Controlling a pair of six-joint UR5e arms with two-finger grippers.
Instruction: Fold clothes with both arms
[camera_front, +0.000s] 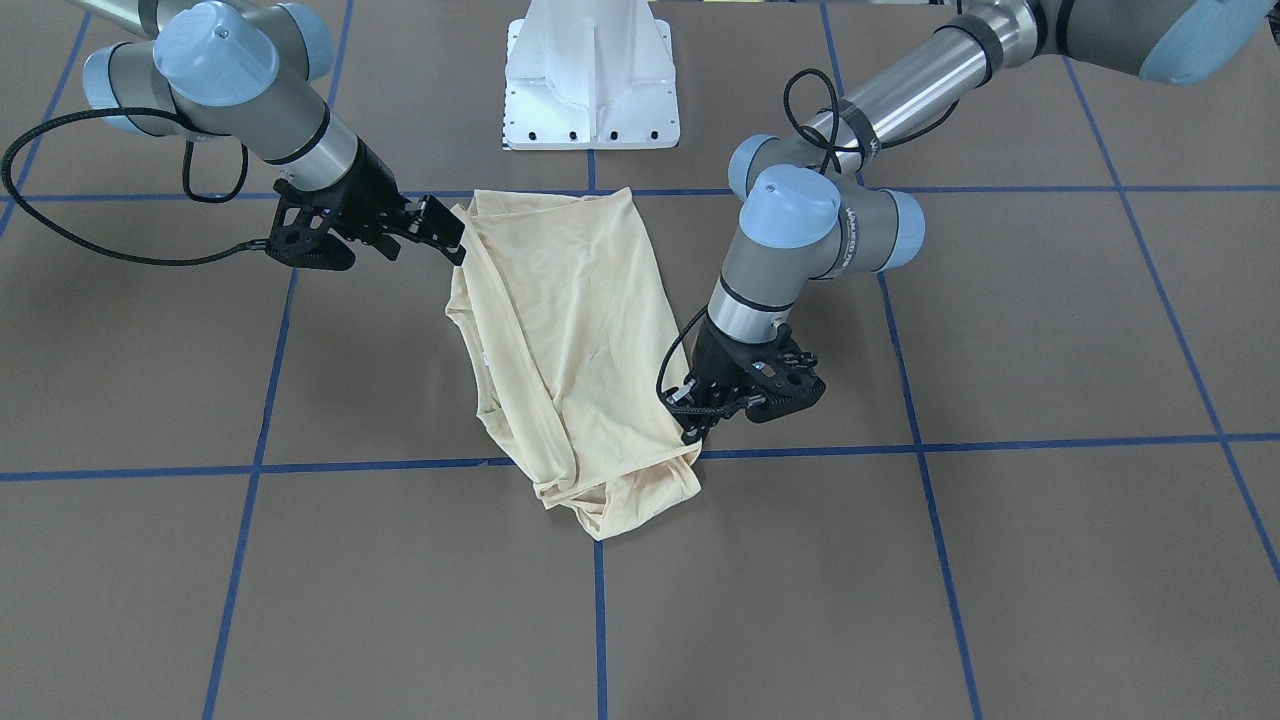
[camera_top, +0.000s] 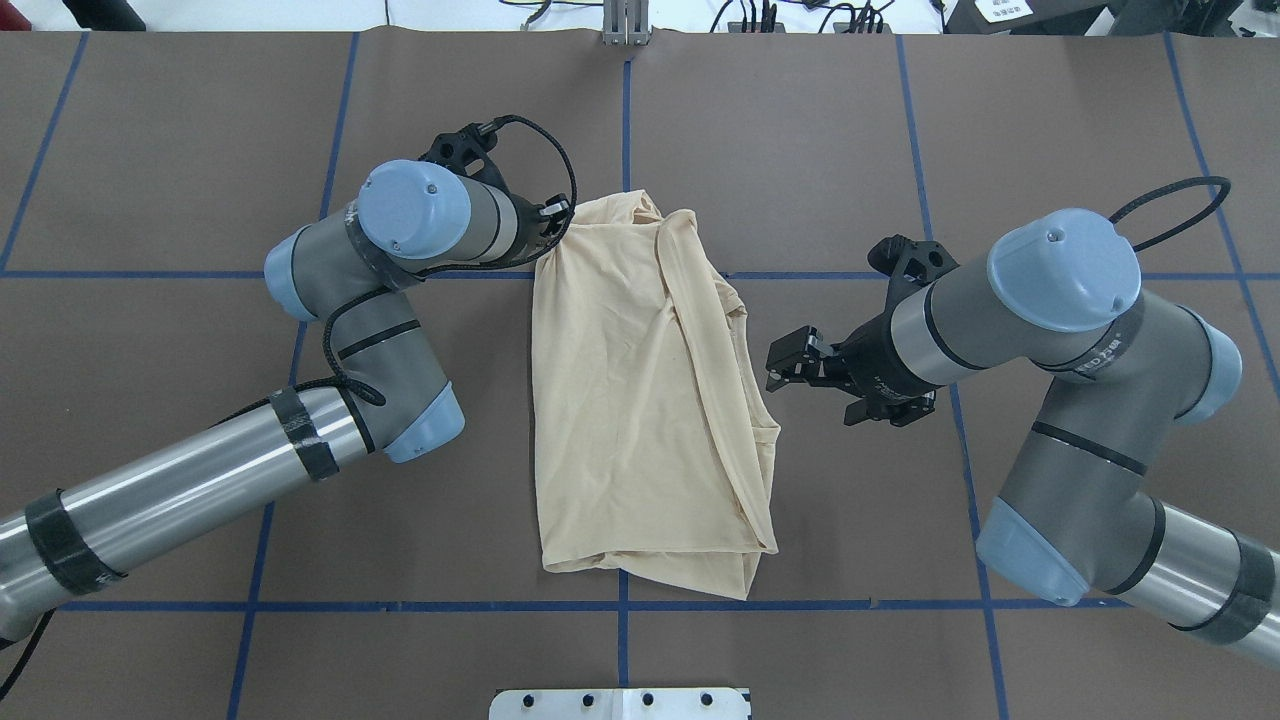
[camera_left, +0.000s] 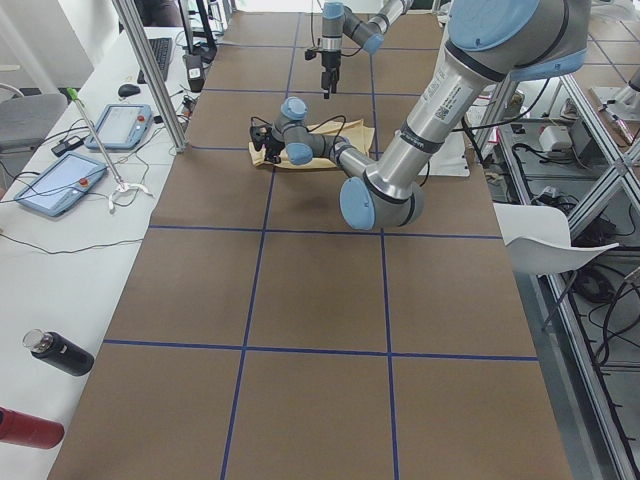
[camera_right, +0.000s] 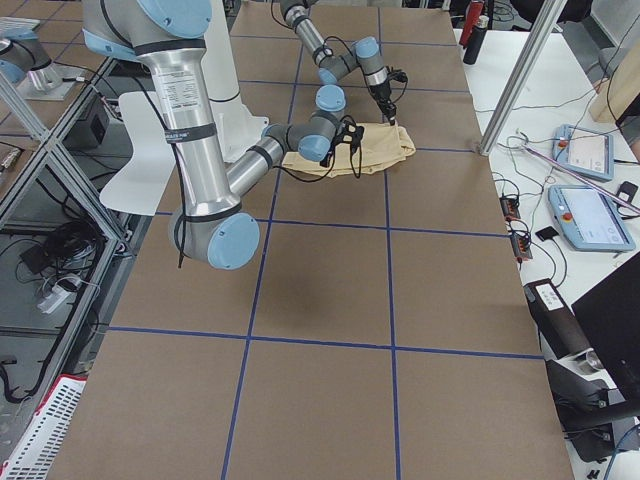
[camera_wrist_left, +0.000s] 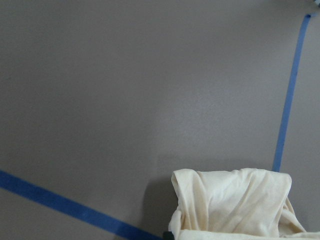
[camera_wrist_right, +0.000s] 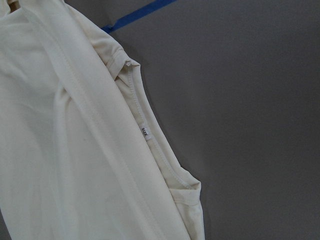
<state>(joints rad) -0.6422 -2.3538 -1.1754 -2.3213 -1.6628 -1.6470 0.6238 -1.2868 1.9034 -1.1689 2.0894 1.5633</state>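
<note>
the shirt is laid on the middle of the table, between the two arms. it is doubled lengthwise into a long strip, with loose layers bunched at the end farthest from the robot; the print is not seen. the left gripper is clenched on a corner of that far end, and a bunch of cloth is seen raised off the table in the left wrist view. the right gripper is held with its jaws parted and nothing between them, just beside the shirt's other long edge. it is judged to be above the cloth from the right wrist view, where the neck tag is shown.

the main risk is judged to be a lopsided fold: if only the one corner is carried over, the thin fabric is likely to be dragged and twisted. the tucked-in layers could be shaken loose. a grasp by the right gripper could be closed on one layer only, or on none, since that edge is lying flat.
</note>
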